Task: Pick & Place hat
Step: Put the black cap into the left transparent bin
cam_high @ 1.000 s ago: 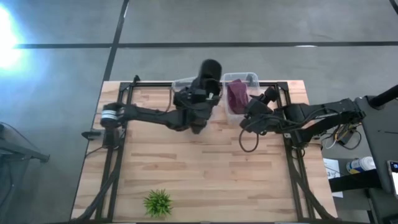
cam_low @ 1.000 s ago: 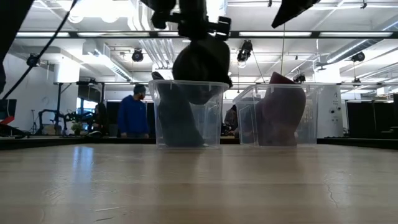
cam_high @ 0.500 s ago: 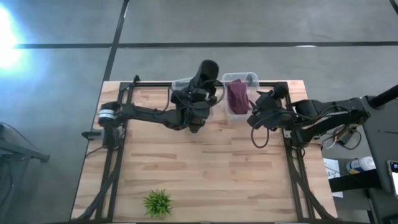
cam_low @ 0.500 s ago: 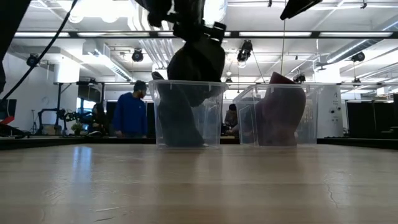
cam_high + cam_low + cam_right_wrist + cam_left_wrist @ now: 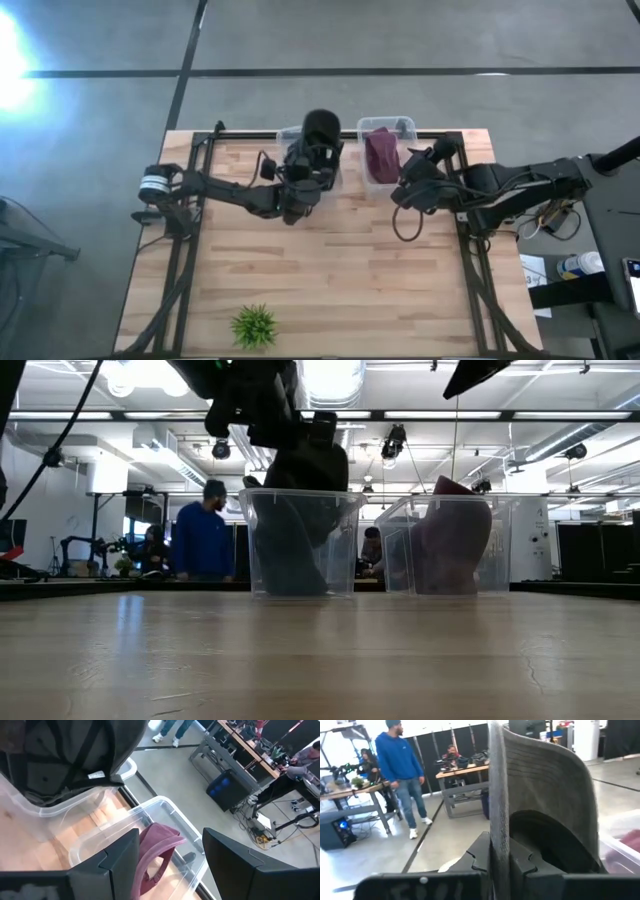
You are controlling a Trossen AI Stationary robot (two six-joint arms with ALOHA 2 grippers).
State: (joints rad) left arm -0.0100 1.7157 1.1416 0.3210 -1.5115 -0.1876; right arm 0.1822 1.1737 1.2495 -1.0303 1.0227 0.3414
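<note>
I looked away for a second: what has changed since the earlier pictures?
The left end effector, shut on the black hat, shifted left and lower into the left bin. The right end effector swung slightly and stays open. The maroon hat remains in the right bin.

Black hat point(image 5: 320, 128) over left bin point(image 5: 300, 542), beside right bin point(image 5: 387, 150).

Left arm stretched from its base at the table's 9 o'clock edge toward 12 o'clock, wrist raised. Left gripper point(image 5: 316, 150) high near the far edge, fingers point(image 5: 485, 851) clamped on the black hat's brim, tips hidden behind it. Right arm folded in from the 3 o'clock edge, elbow bent, forearm aimed toward 10 o'clock. Right gripper point(image 5: 410, 186) waiting just right of table centre at the far side, fingers point(image 5: 119, 856) half open, nothing between them.
</note>
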